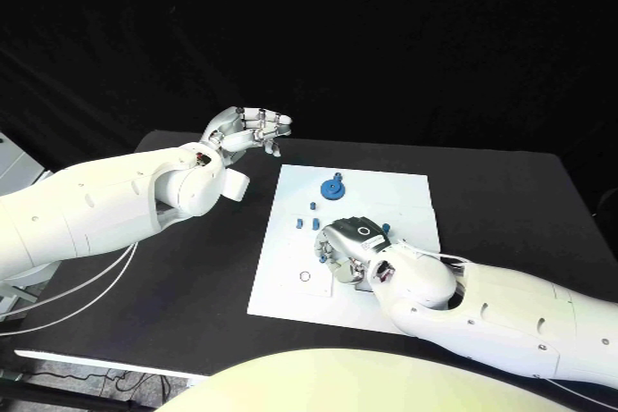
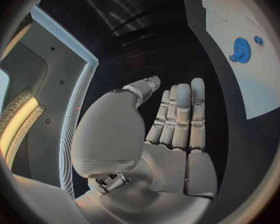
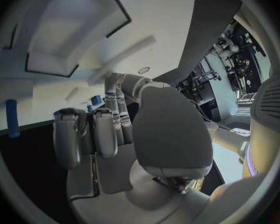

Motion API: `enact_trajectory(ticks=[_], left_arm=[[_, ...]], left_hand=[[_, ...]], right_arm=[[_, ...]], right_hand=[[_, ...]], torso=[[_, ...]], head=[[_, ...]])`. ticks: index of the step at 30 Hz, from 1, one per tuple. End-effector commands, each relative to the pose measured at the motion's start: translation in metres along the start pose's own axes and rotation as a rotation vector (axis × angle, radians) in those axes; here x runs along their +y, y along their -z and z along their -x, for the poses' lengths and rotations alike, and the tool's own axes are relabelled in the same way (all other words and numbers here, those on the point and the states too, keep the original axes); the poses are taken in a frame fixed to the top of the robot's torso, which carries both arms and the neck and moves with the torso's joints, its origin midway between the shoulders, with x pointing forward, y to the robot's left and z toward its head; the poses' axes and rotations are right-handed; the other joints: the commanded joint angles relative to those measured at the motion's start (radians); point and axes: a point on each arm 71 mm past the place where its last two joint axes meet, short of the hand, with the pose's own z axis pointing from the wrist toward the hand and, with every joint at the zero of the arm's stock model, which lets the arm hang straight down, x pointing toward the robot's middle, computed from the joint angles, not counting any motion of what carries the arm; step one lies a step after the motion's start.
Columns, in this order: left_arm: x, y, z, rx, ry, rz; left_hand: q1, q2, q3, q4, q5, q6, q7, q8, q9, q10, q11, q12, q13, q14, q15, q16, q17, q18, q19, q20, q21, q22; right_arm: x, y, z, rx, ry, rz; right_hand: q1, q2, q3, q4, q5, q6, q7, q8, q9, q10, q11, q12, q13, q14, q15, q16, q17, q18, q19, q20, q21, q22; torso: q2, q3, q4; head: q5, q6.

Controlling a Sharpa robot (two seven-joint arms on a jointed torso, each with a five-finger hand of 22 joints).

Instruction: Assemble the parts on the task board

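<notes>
The left hand (image 1: 251, 129) is held spread above the desk (image 1: 515, 197); the right hand (image 1: 350, 248), fingers curled, is held above the task board (image 1: 387, 184), any grip unclear.

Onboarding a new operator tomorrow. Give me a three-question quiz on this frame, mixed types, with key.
1. True or false: the left robot hand holds a blue part.
2. Which robot hand is over the task board? A) left B) right C) both
3. Fill in: the blue gear lies on the board's ____ half, away from the robot.

Key:
1. False. The left robot hand is raised beside the board, fingers apart, holding nothing.
2. B. The right robot hand is over the board's middle.
3. far
</notes>
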Motion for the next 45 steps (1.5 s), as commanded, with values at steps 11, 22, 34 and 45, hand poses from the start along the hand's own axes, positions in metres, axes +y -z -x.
enact_trajectory(ticks=[11, 22, 34, 45], left_arm=[[-0.001, 0.000, -0.001, 0.011, 0.001, -0.006], [-0.001, 0.000, 0.000, 0.010, 0.001, -0.005], [-0.002, 0.001, 0.000, 0.018, 0.004, -0.010], [-0.002, 0.001, -0.001, 0.027, 0.008, -0.014]], left_hand=[[0.009, 0.001, -0.006, -0.002, 0.004, -0.010, 0.007, 0.007, -0.001, -0.013, 0.000, 0.006, 0.002, -0.005, 0.006, 0.007, -0.001, 0.015, 0.009, 0.001, -0.004, -0.002], [0.010, 0.002, -0.006, -0.002, 0.004, -0.011, 0.007, 0.008, -0.001, -0.013, 0.000, 0.007, 0.002, -0.005, 0.006, 0.007, -0.001, 0.015, 0.009, 0.001, -0.004, -0.002], [0.011, 0.002, -0.006, -0.003, 0.004, -0.012, 0.007, 0.009, -0.002, -0.015, 0.001, 0.009, 0.002, -0.006, 0.006, 0.007, -0.001, 0.015, 0.009, 0.001, -0.005, -0.002], [0.010, -0.001, -0.008, -0.003, 0.003, -0.013, 0.007, 0.010, -0.002, -0.017, 0.001, 0.010, 0.002, -0.007, 0.006, 0.007, -0.001, 0.015, 0.009, 0.001, -0.005, -0.002]], right_arm=[[-0.004, 0.005, -0.001, -0.012, -0.001, -0.007], [-0.009, 0.017, 0.007, -0.059, -0.027, -0.019], [-0.044, 0.040, 0.048, -0.075, -0.069, -0.075], [-0.096, 0.048, 0.077, -0.062, -0.027, -0.172]], right_hand=[[-0.027, -0.023, 0.024, -0.024, 0.008, -0.074, 0.003, -0.055, -0.012, -0.121, 0.029, -0.028, -0.041, 0.037, 0.027, -0.028, -0.042, 0.015, 0.029, 0.025, -0.111, 0.197], [-0.036, -0.033, 0.023, -0.026, 0.006, -0.087, -0.005, -0.064, -0.012, -0.152, 0.037, -0.024, -0.053, 0.030, 0.033, -0.041, -0.066, 0.022, 0.016, 0.030, -0.150, 0.185], [-0.105, -0.050, -0.125, 0.014, -0.056, -0.095, -0.013, -0.077, -0.005, -0.177, 0.032, 0.009, -0.069, 0.026, 0.033, -0.051, -0.083, 0.026, 0.014, 0.033, -0.178, 0.172], [0.102, -0.003, -0.551, 0.264, -0.112, -0.144, -0.047, -0.145, -0.026, -0.336, 0.055, 0.097, -0.101, 0.003, 0.052, -0.064, -0.122, 0.045, -0.013, 0.049, -0.312, 0.127]], torso=[[-0.001, 0.0005, 0.0002], [-0.001, -0.0004, -0.0008], [-0.002, -0.0011, -0.0018], [-0.001, 0.0003, 0.0009]], head=[[-0.003, 0.000], [-0.014, 0.000], [-0.041, 0.000], [-0.057, 0.000]])
